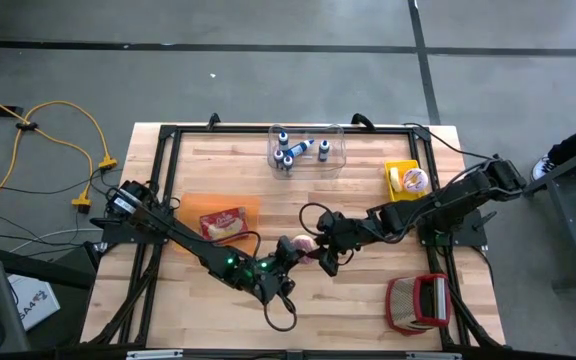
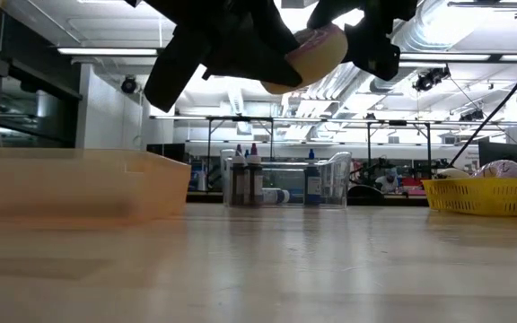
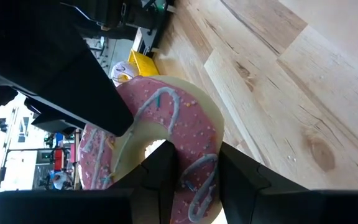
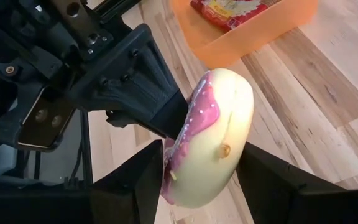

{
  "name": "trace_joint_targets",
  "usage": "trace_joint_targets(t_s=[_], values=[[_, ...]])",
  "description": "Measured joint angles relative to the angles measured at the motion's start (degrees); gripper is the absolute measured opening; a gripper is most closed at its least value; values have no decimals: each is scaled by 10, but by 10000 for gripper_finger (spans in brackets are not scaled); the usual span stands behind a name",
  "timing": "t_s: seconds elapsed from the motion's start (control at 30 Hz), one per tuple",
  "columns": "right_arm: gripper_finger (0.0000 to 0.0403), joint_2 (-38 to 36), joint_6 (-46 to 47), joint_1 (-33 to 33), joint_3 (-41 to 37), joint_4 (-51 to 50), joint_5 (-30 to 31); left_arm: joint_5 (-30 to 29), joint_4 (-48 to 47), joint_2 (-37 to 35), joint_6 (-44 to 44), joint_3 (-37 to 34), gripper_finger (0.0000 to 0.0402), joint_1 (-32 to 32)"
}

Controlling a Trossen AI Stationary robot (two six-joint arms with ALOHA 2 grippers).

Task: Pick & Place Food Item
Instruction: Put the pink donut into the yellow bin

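Two pairs of dark fingers are meeting on a pink-iced doughnut point(image 4: 211, 137) above the wooden table point(image 1: 358, 300). Left gripper point(image 3: 194, 180) is pinching the ring, one finger through its hole, one outside the rim. Right gripper point(image 4: 199, 180) is straddling it, fingers spread on either side; whether they are pressing, the views are not showing. Looking light, soft and easily squashed, with slick icing, it is probably best taken gently across the plain rim.

Table point(image 1: 368, 300) pale matt wood; donut point(image 4: 211, 138) glossy pink icing
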Motion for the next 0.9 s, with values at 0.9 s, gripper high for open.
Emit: trace_joint_targets(t_s=[0.9], values=[[103,0,2,0,0,-13,-5,-22,2,0,14,0,122,-10]])
